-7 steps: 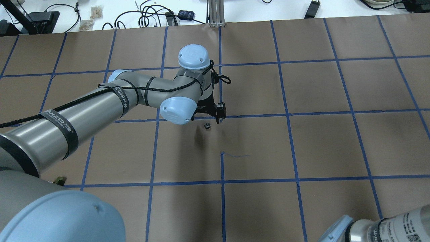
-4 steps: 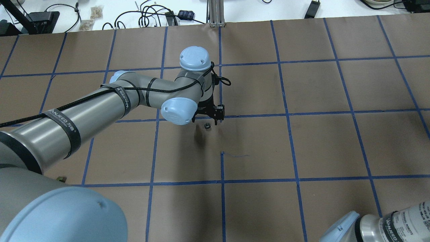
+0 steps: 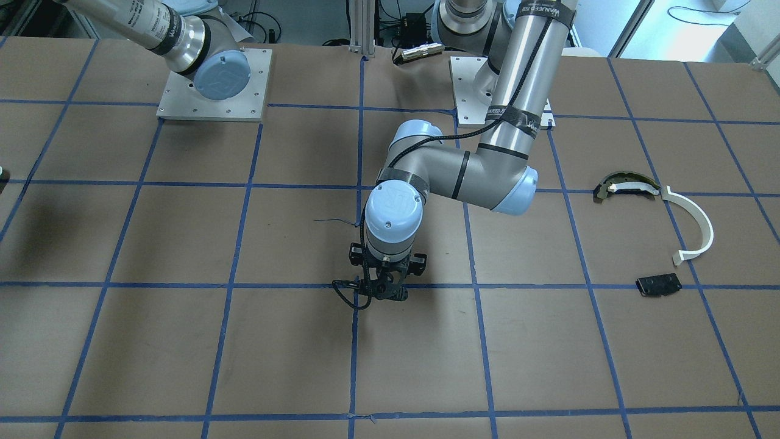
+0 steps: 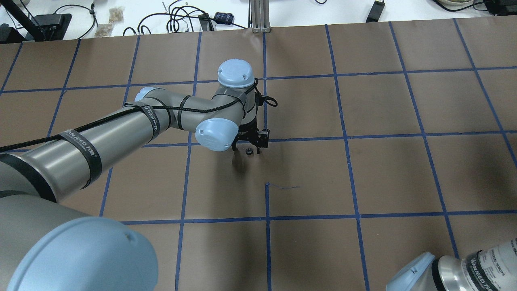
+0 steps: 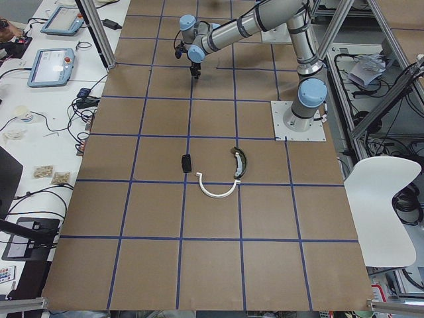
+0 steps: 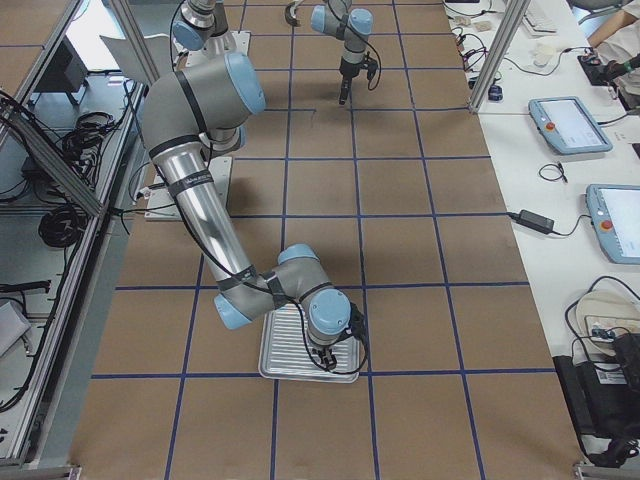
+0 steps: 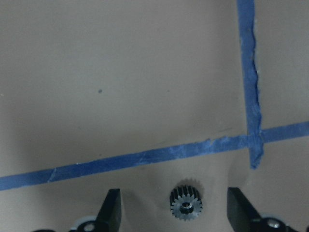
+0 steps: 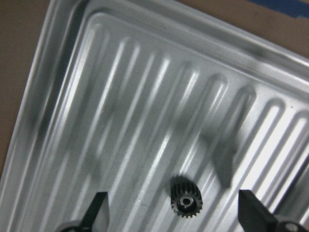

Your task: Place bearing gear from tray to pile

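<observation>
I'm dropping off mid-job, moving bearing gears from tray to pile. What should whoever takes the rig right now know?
Left gripper: open, jaws straddling a gear on the table mid-grid, not gripping it.
Right gripper: open over the tray, a second gear between its jaws, untouched.
Pile: toward the robot's left end of the table, no gear in it.
Done: nothing delivered. Left: grip each gear, carry it to the pile.
</observation>
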Robot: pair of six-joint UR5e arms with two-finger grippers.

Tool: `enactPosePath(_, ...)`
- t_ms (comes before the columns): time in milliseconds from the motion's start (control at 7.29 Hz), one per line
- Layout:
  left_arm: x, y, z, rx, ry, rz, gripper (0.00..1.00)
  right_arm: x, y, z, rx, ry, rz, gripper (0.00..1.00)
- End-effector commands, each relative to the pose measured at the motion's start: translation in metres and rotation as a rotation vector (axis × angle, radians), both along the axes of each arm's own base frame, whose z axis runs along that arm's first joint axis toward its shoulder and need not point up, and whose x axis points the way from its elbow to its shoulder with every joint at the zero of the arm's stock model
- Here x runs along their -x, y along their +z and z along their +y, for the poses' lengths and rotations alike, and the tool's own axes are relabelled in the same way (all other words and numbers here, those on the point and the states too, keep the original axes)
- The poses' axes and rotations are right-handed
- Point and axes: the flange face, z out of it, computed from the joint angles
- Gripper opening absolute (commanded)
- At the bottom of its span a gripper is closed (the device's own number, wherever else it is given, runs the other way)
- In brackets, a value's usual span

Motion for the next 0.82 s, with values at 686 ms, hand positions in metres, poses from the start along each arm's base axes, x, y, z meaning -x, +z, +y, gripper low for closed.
enactPosePath(686,-0.0003,0.0054,-0.0006,0.006,-0.011,-0.001,0.0,0.0109,-0.0083,0.0125,0.016,-0.001,0.027,0.69)
